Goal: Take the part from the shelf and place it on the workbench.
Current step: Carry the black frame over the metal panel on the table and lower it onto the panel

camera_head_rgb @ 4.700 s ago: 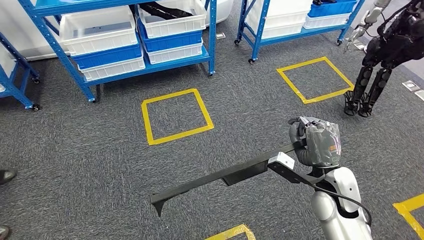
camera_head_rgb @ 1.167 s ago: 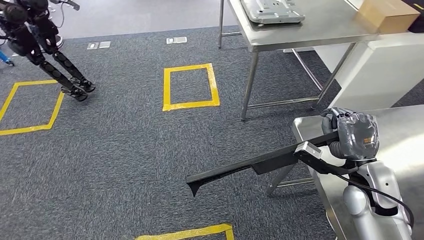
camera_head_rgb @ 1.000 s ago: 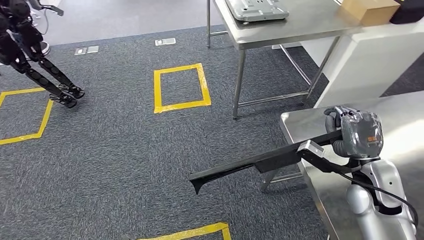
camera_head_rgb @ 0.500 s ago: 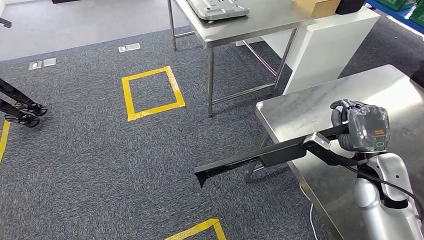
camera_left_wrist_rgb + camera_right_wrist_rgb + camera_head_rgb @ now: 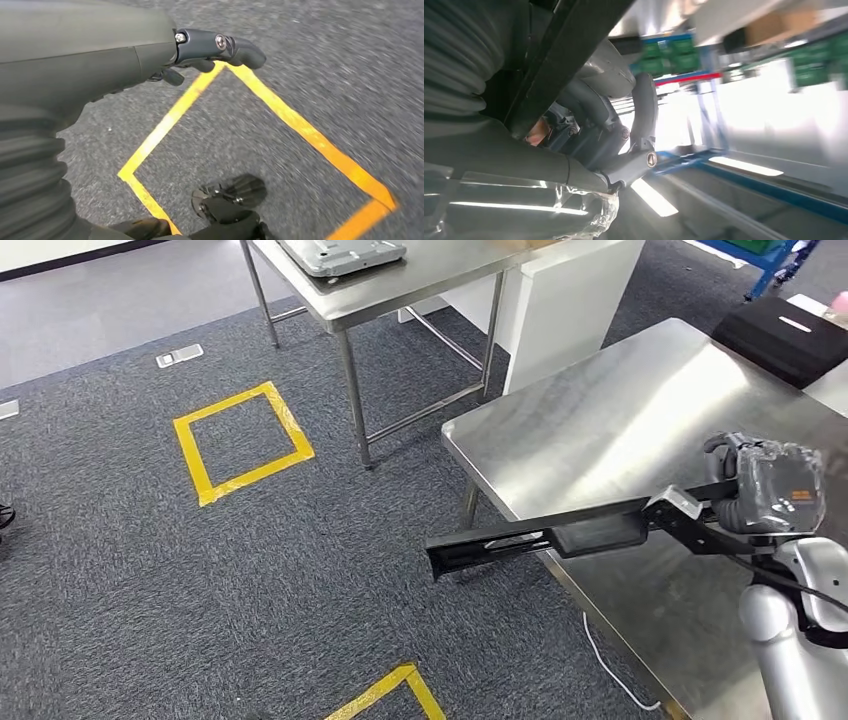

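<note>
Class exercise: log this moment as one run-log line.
right hand: holds long black part | part: half over workbench, not set down | left hand: holds nothing

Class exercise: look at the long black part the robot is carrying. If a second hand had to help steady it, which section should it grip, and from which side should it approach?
Probably the thicker boxy middle section of the long black part, coming from above. The right hand already grips the end over the steel workbench, and the far end is a squared-off open frame hanging out over the carpet.
</note>
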Robot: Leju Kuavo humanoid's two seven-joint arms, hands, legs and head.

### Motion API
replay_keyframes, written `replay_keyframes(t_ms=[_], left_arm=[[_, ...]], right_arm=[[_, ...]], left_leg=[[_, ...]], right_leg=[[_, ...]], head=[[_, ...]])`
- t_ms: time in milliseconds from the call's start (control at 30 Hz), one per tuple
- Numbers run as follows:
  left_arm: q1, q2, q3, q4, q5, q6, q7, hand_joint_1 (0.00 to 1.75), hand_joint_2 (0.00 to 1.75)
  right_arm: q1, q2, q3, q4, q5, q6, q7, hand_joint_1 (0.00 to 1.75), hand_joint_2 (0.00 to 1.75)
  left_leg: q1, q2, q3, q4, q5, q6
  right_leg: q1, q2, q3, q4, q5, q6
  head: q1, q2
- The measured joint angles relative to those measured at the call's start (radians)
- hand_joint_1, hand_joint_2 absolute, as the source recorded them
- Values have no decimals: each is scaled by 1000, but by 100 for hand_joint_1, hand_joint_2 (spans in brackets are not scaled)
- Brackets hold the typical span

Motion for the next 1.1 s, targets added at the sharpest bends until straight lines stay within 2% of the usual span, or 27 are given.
replay_keyframes(t_ms=[67,100,133,167,200,233,300,333,367,400,433,467,500,567,633,667,700,733,767,800,833,867,900,933,967,1033,1100], left_arm=[[1,0,0,0,-2,-8,-17,0,175],[2,0,0,0,-2,-12,-29,0,175],[3,0,1,0,-1,-16,-42,0,175],[4,0,2,0,1,-20,-54,0,175],[4,0,5,0,5,-25,-66,0,175],[4,1,8,0,10,-33,-79,0,175],[5,1,16,0,23,-46,-102,0,175],[5,1,20,0,27,-48,-111,0,175],[4,1,23,0,31,-47,-118,0,175],[3,1,27,0,33,-46,-122,0,175],[2,1,29,0,34,-44,-124,0,175],[1,0,31,0,35,-43,-126,0,175],[1,0,32,0,35,-42,-128,0,175],[0,-1,34,0,35,-41,-129,0,175],[1,-1,38,0,35,-40,-129,0,175],[1,-1,39,0,35,-40,-129,0,175],[0,-2,41,0,36,-43,-130,0,175],[0,-2,41,0,38,-50,-135,0,175],[-1,-2,42,0,41,-60,-142,0,175],[-2,-2,43,0,44,-69,-152,0,175],[-2,-2,44,-1,47,-74,-163,0,175],[-3,-3,45,-1,47,-72,-175,0,175],[-4,-4,45,-1,45,-65,-186,0,175],[-6,-6,45,-1,43,-57,-197,0,175],[-8,-7,45,-1,40,-50,-205,0,175],[-11,-7,45,-2,37,-46,-214,0,175],[-10,-6,46,-2,34,-46,-218,0,175]], right_arm=[[-20,-15,-15,36,-15,1,2,175,175],[-27,-21,-22,56,-24,1,5,175,175],[-33,-30,-33,78,-32,0,9,175,175],[-40,-39,-46,99,-38,0,12,175,175],[-47,-49,-61,122,-42,-1,15,175,175],[-56,-59,-76,143,-45,-2,16,175,175],[-76,-73,-101,180,-49,-3,17,175,175],[-88,-79,-112,199,-48,-4,18,175,175],[-98,-86,-121,216,-47,-6,19,175,175],[-106,-94,-130,234,-45,-7,20,175,175],[-109,-103,-138,249,-43,-8,20,175,175],[-111,-112,-146,262,-42,-8,20,175,175],[-115,-118,-152,273,-41,-8,19,175,175],[-125,-123,-157,293,-41,-9,19,175,175],[-131,-123,-157,310,-40,-10,19,175,175],[-131,-123,-158,318,-40,-10,19,175,175],[-131,-123,-158,325,-39,-10,19,175,175],[-132,-124,-159,330,-39,-10,20,175,175],[-134,-126,-161,335,-39,-10,21,175,175],[-139,-128,-163,341,-39,-9,23,175,175],[-145,-132,-164,350,-39,-9,25,175,175],[-152,-138,-167,362,-39,-9,27,175,175],[-159,-146,-171,376,-37,-10,30,175,175],[-165,-156,-175,393,-33,-10,33,175,175],[-173,-167,-180,412,-29,-11,38,175,175],[-201,-184,-186,454,-16,-13,47,175,175],[-245,-195,-186,503,2,-14,55,175,175]], left_leg=[[10,-75,-55,129,-73,-11],[13,-94,-89,202,-105,-15],[17,-102,-115,256,-122,-17],[20,-104,-123,272,-116,-19],[24,-106,-112,245,-91,-20],[30,-115,-83,185,-52,-21],[41,-165,-20,47,12,-22],[42,-186,-3,3,26,-22],[41,-199,3,-16,28,-21],[36,-196,4,-23,27,-17],[32,-181,3,-27,32,-9],[29,-168,4,-34,38,2],[28,-154,5,-41,44,12],[25,-122,5,-49,51,24],[21,-90,2,-48,51,26],[20,-74,1,-48,51,26],[19,-60,1,-48,50,26],[19,-45,1,-47,49,24],[18,-32,2,-47,48,22],[15,-21,2,-47,46,19],[12,-11,4,-46,44,14],[8,-3,5,-45,43,10],[5,3,6,-46,43,5],[3,10,9,-46,42,1],[4,6,8,-42,38,-5],[10,-37,-12,5,4,-16],[17,-87,-68,125,-58,-25]], right_leg=[[-5,26,-5,-1,6,-11],[-4,39,-8,-1,7,-13],[-4,54,-10,-1,9,-13],[-5,67,-11,0,10,-12],[-6,81,-11,1,11,-10],[-7,96,-11,2,12,-8],[-8,123,-16,7,14,-2],[-6,136,-22,8,17,4],[-5,149,-30,8,21,13],[-4,163,-38,5,26,24],[-6,170,-45,2,31,34],[-6,156,-53,6,31,40],[-6,129,-65,23,21,42],[-5,62,-116,124,-28,39],[-5,43,-174,256,-79,43],[-5,42,-184,286,-87,49],[-5,39,-172,275,-80,57],[-5,30,-139,219,-60,66],[-5,9,-93,139,-38,72],[-1,-14,-51,71,-17,73],[5,-31,-24,23,-3,67],[13,-40,-12,3,3,58],[20,-36,-13,6,6,47],[20,-27,-16,5,8,37],[12,-22,-16,3,10,29],[-5,-12,-17,-1,15,12],[-5,-1,-20,-1,17,-3]], head=[[-3,0],[-4,0],[-4,0],[-4,0],[-3,0],[-3,0],[-3,0],[-3,0],[-2,0],[-2,0],[-3,0],[-1,0],[1,0],[6,0],[9,0],[9,0],[10,0],[10,0],[10,0],[11,0],[10,0],[9,0],[8,0],[7,0],[7,0],[4,0],[2,0]])
